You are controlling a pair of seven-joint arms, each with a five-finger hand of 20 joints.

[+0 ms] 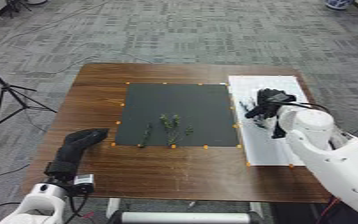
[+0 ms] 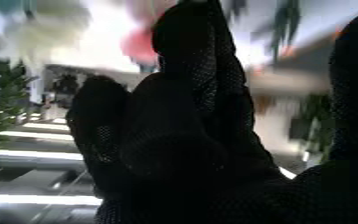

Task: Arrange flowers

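Right hand [image 1: 271, 98] above white board [image 1: 269, 150]; if it grasps, I cannot tell. Sprig [image 1: 259, 120] just beside it; green stems [image 1: 172, 128] between hands. Left hand [image 1: 88, 137] relaxed, empty. Careless low sweep may crush or drag sprig.

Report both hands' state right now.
Left hand: open, nothing seen in it.
Right hand: nearly closed over the white board, thumb apart from the fingers.
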